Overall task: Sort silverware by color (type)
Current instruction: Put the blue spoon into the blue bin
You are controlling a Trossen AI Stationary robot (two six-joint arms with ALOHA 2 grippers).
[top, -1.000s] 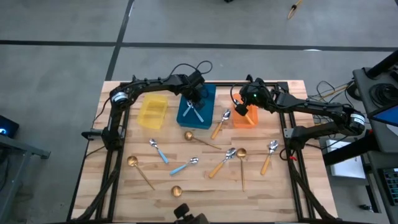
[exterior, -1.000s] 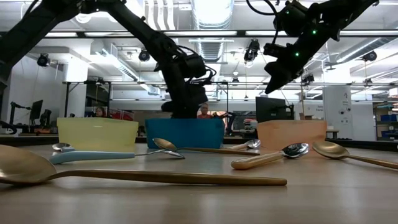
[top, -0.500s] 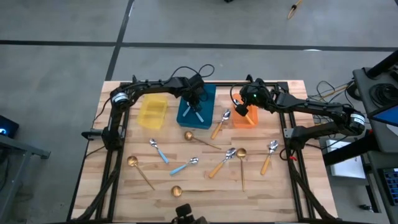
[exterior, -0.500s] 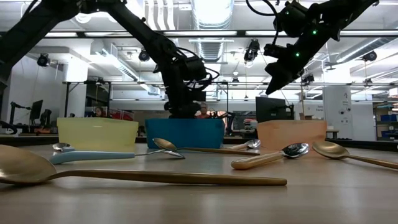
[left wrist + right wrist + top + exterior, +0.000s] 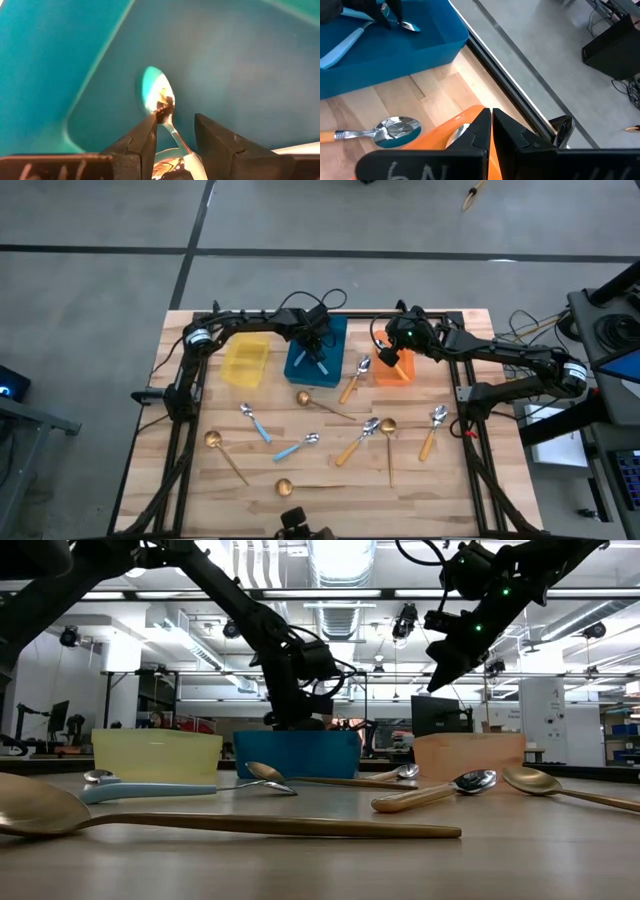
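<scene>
Since a second ago we see the left arm lower into the blue bin [image 5: 316, 360], while the right arm has stayed put. Nothing on the worktop [image 5: 200, 480] has moved.

The left end effector [image 5: 175, 134] hangs inside the blue bin, its fingers parted on either side of a blue-handled spoon [image 5: 159, 97] lying on the bin floor; we cannot tell whether they touch it. From above, two blue-handled spoons lie crossed in that bin. The yellow bin [image 5: 246, 360] looks empty. The right end effector [image 5: 491, 129] is closed, holding nothing, above the orange bin [image 5: 395, 370], where we glimpse a silver bowl. Loose spoons, gold, orange-handled and blue-handled, lie scattered on the worktop nearer the front.
</scene>
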